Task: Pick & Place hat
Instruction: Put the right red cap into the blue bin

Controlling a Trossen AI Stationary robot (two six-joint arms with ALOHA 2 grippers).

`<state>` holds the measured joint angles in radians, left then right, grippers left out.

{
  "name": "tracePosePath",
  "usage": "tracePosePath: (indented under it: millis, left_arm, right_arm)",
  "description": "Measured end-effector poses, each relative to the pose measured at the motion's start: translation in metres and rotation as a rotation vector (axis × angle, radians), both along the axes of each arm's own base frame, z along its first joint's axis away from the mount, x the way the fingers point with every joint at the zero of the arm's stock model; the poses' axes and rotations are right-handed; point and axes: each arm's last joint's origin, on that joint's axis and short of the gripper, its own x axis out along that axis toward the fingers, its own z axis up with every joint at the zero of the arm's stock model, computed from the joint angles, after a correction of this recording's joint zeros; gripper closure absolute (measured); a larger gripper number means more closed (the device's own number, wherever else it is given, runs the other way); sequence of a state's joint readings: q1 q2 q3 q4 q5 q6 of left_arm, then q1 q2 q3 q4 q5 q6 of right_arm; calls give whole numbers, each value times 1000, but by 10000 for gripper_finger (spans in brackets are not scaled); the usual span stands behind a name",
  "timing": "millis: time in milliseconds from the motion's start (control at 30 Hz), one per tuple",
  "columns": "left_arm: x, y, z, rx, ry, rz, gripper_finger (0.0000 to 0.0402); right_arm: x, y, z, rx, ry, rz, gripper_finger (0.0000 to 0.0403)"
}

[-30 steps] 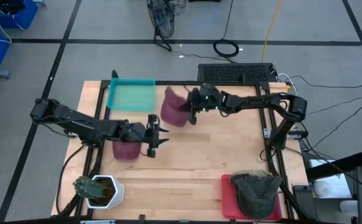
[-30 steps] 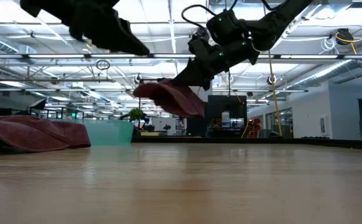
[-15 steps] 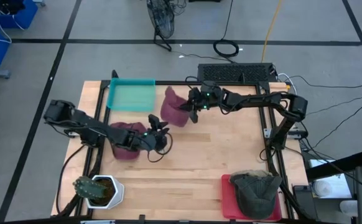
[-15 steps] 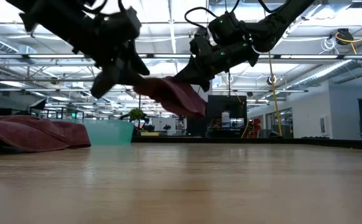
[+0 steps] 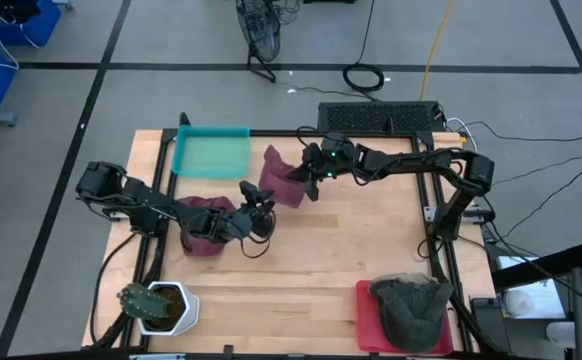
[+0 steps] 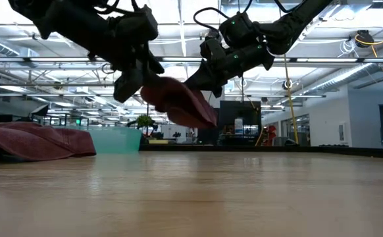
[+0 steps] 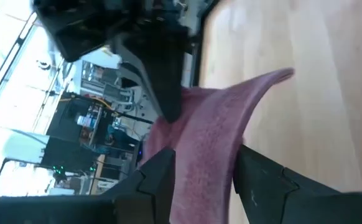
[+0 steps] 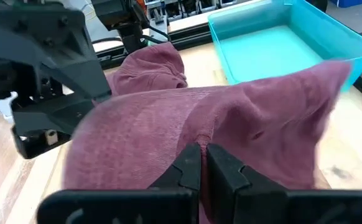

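**Maroon hat aloft, teal tray waiting**

The right gripper [image 5: 314, 176] is pinching a maroon hat [image 5: 278, 178], its fingers [image 8: 190, 163] pressed together on the fabric, and it is holding that hat clear of the wooden table [image 5: 331, 260], just beside the teal tray [image 5: 211, 151]. The low view is showing the hat hanging in the air under the gripper, nothing touching the boards.

The left gripper [image 5: 258, 212] is reaching in from the other side with its fingers [image 7: 153, 180] spread. The brim of the lifted hat is lying in the gap between them, but they are not clamping it.

Moving outward, a second maroon hat [image 5: 206, 226] is lying on the table under the left arm, near the tray.

By my reading, the pick is done and the place is still to come. The teal tray is holding nothing yet, so it looks like the likely target, though that is a guess.

The count:
- two maroon hats, one lifted and one lying flat
- one olive cap [image 5: 412, 305] sitting on a red tray [image 5: 368, 330] at the near right corner
- one teal tray
- one potted plant [image 5: 156, 305] at the near left corner
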<state>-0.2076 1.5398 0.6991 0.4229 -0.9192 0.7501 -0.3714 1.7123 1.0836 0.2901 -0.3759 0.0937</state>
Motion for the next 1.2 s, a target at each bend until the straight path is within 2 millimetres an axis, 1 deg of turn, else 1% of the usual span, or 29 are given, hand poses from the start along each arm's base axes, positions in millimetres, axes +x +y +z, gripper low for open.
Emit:
tracePosePath:
  millis: [167,333,567,700,900,967,1033,1167,1200]
  left_arm:
    - [2,5,4,-39,-80,27,243]
    - [3,9,4,-51,-84,39,243]
    - [5,9,4,-112,-98,-41,243]
    - [6,13,3,-145,-117,-41,243]
    - [6,14,3,-148,-121,-37,245]
    - [6,14,3,-148,-121,-37,258]
    - [6,14,3,-148,-120,-37,285]
    - [6,13,4,-149,-126,-32,369]
    - [6,14,4,-154,-133,-28,382]
  right_arm:
    - [0,0,0,0,0,0,397]
    - [1,2,0,0,0,7,397]
    - [3,8,1,-8,-17,22,397]
    - [4,9,1,-9,-17,23,397]
    - [4,9,1,-23,-17,28,397]
    - [4,9,1,-42,-18,36,396]
    - [4,9,1,-48,-18,38,396]
    - [3,9,0,-48,-9,38,396]
    - [3,9,-1,-51,-5,40,396]
